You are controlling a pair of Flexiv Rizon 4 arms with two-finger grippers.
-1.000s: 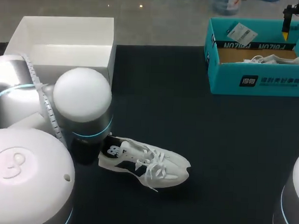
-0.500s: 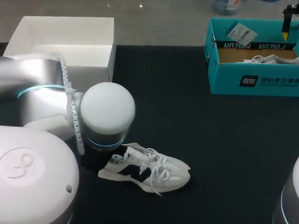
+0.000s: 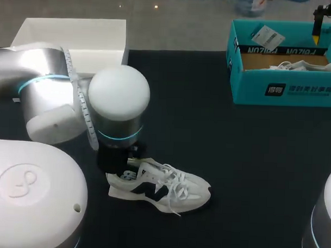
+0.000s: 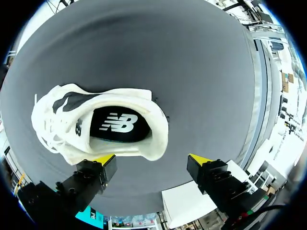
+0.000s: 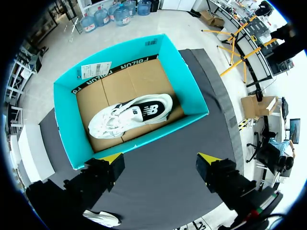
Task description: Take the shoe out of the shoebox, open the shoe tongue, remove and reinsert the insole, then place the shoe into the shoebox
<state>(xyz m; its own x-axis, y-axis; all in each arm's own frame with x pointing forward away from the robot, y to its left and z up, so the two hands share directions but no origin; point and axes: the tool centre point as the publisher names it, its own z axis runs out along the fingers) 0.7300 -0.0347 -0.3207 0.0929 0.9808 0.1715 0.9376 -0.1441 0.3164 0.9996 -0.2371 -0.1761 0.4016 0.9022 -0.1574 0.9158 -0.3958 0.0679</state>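
- Shoe point(image 4: 96, 124), white with dark side panels, lies on its sole on the table point(image 3: 235, 159). Its heel is just ahead of the left gripper point(image 4: 151, 160), whose jaws stand wide. One yellow tip is just beside the shoe's side and the other is well clear of it.
- The dark insole shows inside the shoe's opening, and the laces lie loose at the far end.
- From the head view, the left arm point(image 3: 117, 100) hangs over the heel and hides part of it. The toe points away from that arm.
- A white box point(image 3: 71, 33), open on top, stands at the table's far left corner, behind the left arm.
- The right gripper point(image 5: 160, 158) hovers above the teal box point(image 5: 184, 86) with its jaws wide and nothing between them.
- The teal box stands at the far right of the table, well apart from the shoe on the table. It holds a second shoe point(image 5: 129, 112) lying on the brown cardboard floor, and a paper tag point(image 5: 93, 70) sits at the box's far rim.
- The count is two shoes, two boxes and one tag.
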